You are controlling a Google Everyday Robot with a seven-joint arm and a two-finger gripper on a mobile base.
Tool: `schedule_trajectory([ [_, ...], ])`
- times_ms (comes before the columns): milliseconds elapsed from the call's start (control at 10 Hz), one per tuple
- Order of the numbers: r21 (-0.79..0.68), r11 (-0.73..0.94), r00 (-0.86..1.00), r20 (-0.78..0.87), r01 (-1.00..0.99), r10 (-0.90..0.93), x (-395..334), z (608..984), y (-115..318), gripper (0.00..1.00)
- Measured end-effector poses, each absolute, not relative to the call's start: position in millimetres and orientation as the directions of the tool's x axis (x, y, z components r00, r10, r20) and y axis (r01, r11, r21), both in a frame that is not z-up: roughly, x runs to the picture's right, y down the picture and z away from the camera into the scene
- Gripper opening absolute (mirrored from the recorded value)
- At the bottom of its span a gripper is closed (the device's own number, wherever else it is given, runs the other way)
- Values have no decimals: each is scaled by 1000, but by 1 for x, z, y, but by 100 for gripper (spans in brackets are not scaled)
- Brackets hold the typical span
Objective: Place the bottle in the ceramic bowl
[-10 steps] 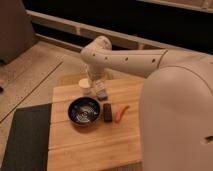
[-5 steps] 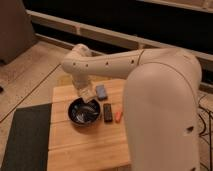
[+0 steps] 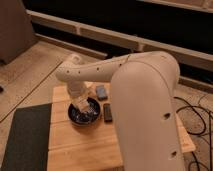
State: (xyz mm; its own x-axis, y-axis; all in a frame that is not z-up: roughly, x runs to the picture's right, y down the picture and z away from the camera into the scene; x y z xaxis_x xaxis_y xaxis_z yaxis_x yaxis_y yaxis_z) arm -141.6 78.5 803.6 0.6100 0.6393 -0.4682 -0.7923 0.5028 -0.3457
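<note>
Seen from above and behind a large cream robot arm (image 3: 145,100) that fills the right half of the view. At far left, a dark mat (image 3: 25,135) lying on the speckled floor, its edge against a light wooden surface (image 3: 80,145). Reaching left and down from the arm, the pincer (image 3: 82,104), hanging directly over the ceramic bowl (image 3: 75,118), covering only the back-left part of its opening. Pale and blurred at the tip, the fingers nearly shut, but cannot tell whether anything is held between them. No bottle to be made out separately; possibly part of the pale shape at the pincer's tip above the bowl, but not certain. Of the ceramic bowl, a round dark rim and much of the glossy interior visible, resting on the surface near its left-centre. Just right of the bowl, a slim dark rectangular object (image 3: 107,112) lying flat. Behind that, a small grey-blue block (image 3: 101,91). At far right, black cables (image 3: 197,117) on the floor.
</note>
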Motion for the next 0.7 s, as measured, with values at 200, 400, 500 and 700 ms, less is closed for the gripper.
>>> schedule_trajectory([
  [200, -350, 502, 610, -507, -791, 609, -137, 812, 97, 0],
  [400, -350, 486, 595, -550, -801, 585, -129, 823, 112, 0],
  [500, -348, 477, 587, -567, -807, 578, -125, 828, 116, 0],
  [700, -348, 468, 578, -589, -812, 565, -122, 838, 119, 0],
])
